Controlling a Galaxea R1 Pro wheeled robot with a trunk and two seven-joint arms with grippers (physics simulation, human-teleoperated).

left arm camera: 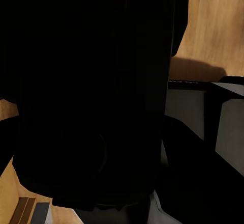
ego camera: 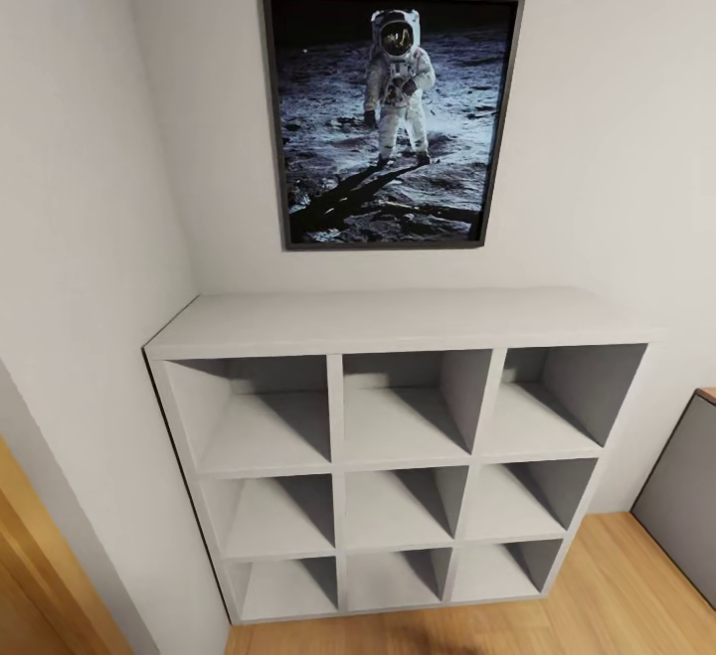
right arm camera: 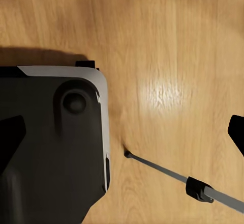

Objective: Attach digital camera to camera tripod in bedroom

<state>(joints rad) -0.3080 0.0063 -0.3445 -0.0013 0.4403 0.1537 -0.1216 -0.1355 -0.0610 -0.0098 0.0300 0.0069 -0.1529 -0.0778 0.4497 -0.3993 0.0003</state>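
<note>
The digital camera is in my left gripper. One thin silver-grey leg of the camera tripod (right arm camera: pixel 168 172) slants across the light wood floor in the right wrist view, with a black joint (right arm camera: pixel 199 189) on it and a small black foot (right arm camera: pixel 127 154) resting on the boards. My right gripper (right arm camera: pixel 122 135) hangs above that floor, its dark fingertips (right arm camera: pixel 237 131) at the frame's sides, open with nothing between them. In the left wrist view the camera's large black mass covers the middle, and I cannot make out the left gripper's fingers against it.
A grey cube shelf (ego camera: pixel 398 327) stands against the wall ahead, its compartments bare, under a framed astronaut picture (ego camera: pixel 393 118). A grey cabinet side (ego camera: pixel 686 506) is at the right. My black, white-edged base (right arm camera: pixel 56 142) sits close to the tripod foot. Wood floor (left arm camera: pixel 213 25) lies beyond.
</note>
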